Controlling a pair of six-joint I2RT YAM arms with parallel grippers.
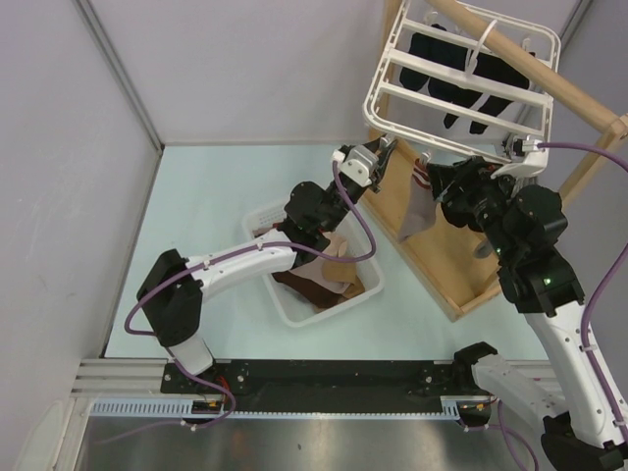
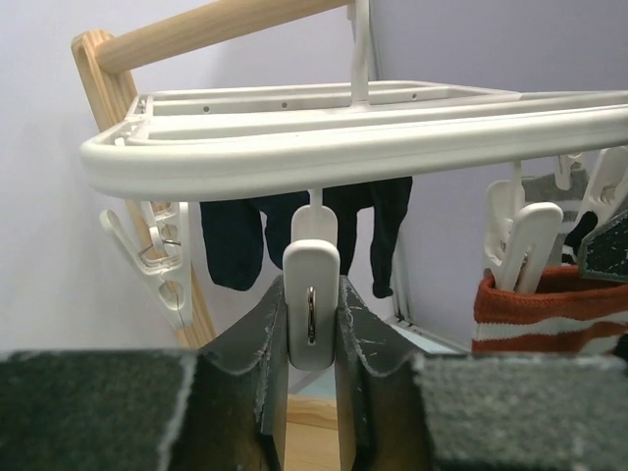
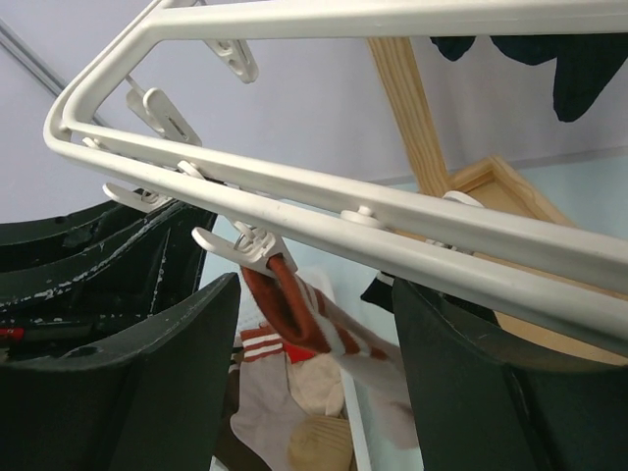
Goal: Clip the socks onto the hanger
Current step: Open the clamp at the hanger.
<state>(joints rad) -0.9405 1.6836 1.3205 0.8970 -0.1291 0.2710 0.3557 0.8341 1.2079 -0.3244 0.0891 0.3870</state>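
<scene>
Now my left gripper (image 2: 312, 319) pinches a white clip (image 2: 312, 265) under the near rail of the hanger (image 2: 294, 157). Its jaws are narrow and press both sides of the clip, I think to open its mouth for a sock. In the top view the hanger hangs at one o'clock, on the wooden rack (image 1: 549, 78). The striped sock (image 3: 294, 314) hangs from a neighbour clip, at three o'clock from my left gripper. My right gripper (image 3: 314, 294) stands just to the right of it with wide jaws and holds nothing that I can see, probably ready to guide a cuff. More socks (image 1: 324, 280) wait in the white basket (image 1: 294, 316) at seven o'clock from the hanger.
</scene>
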